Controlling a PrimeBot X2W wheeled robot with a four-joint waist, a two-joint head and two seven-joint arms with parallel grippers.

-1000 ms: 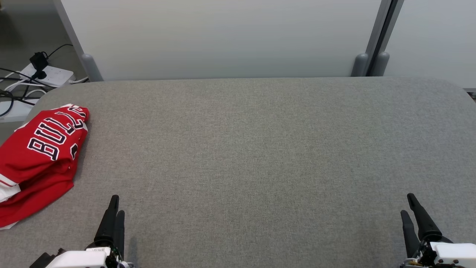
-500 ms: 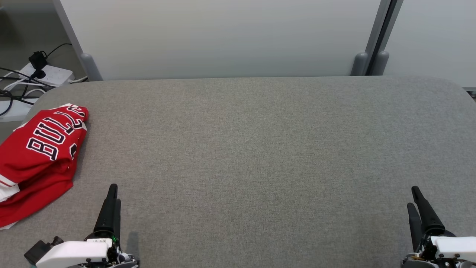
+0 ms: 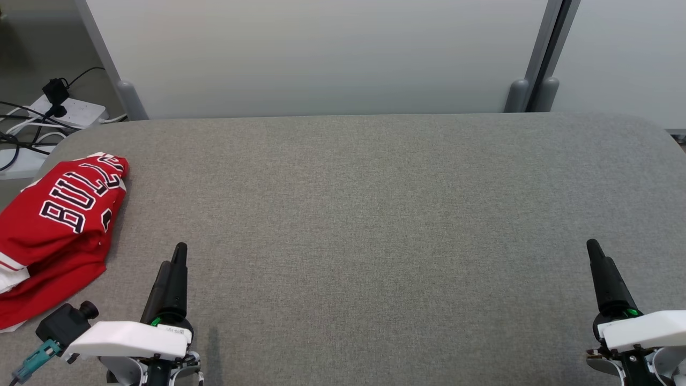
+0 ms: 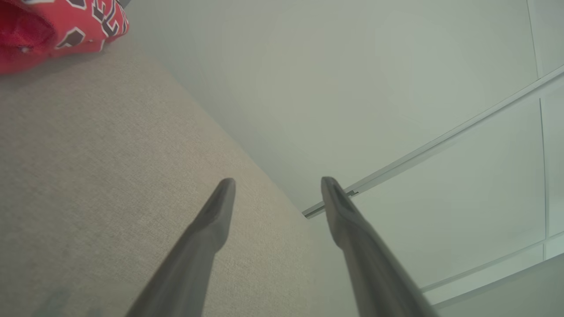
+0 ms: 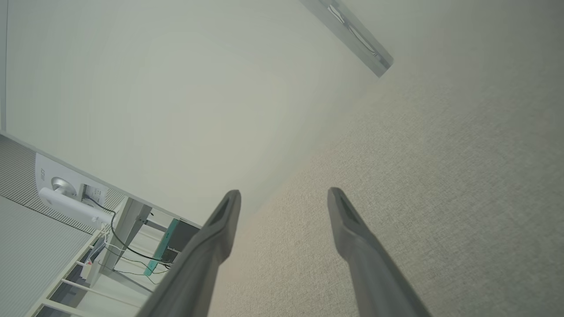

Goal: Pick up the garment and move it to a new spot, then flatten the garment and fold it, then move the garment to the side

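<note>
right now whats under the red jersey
The red jersey lies folded on the grey table, at its left edge. Its own lower layers show beneath the top fold. Anything between cloth and table is covered.

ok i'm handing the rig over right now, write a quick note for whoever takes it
Grippers: left gripper open and empty, over the front of the table, just right of the jersey and apart from it. The right gripper is open and empty at the front right.
Things: jersey folded in a bundle at the table's left edge, lettering up, partly cut off by the head view.
Done, by the look of it: folded and set aside.
Left: probably nothing; check that the fold is neat.
</note>
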